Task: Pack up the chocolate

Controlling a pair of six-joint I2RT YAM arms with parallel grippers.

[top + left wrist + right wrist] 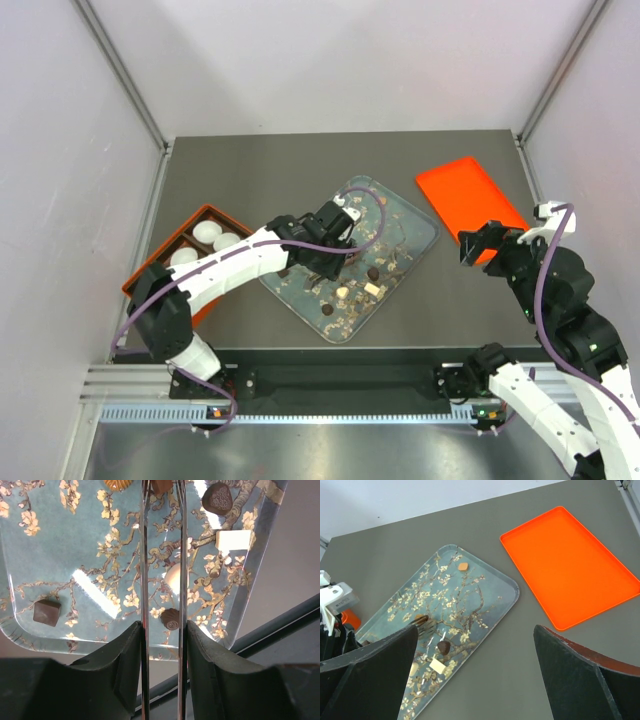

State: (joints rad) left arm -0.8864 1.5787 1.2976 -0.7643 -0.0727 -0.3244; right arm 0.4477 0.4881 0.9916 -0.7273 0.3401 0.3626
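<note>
Left gripper (162,502): long thin fingers (144,555) stood narrowly parted, closing around a brown chocolate (161,485) over the blossom-patterned tray (405,215). The piece was cut off at the frame top. Other pieces (46,612) lay on the tray. Right gripper (475,630): spread wide, empty.

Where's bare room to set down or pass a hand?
Free: table behind the blossom tray and orange box; the narrow gap between tray and flat orange lid; the lid itself. Tight: the tray's near half, chocolates scattered under the left pincer and its tongs.
</note>
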